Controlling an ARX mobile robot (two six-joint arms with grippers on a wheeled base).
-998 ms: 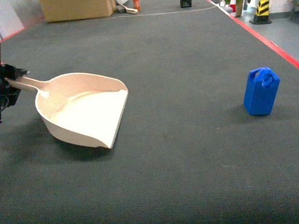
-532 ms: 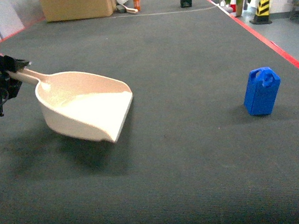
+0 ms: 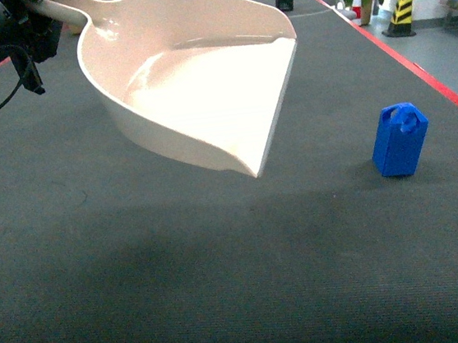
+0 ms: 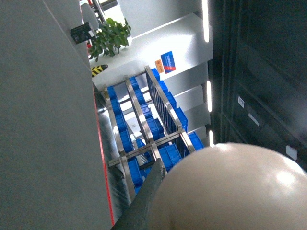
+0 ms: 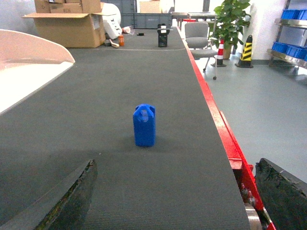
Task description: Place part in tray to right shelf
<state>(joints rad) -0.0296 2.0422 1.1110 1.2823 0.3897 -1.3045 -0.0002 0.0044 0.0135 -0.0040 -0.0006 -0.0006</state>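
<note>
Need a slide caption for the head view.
Left end effector holds the beige tray raised over the dark table; blue part stands upright at right.

Surface: long dark ribbed table point(image 3: 222, 255) with a red edge strip.
On it, near right: small blue part point(image 3: 400, 139), upright.
Far end: cardboard box point(image 5: 64, 26), black object point(image 5: 163, 37).

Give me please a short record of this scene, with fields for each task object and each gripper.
part: blue part stands upright on the dark table, untouched
tray: beige tray held above the table, empty, open edge toward the part
left gripper: shut on the tray's handle
right gripper: open, fingers low on either side, facing the part
shelf: steel right shelf with blue crates
</note>
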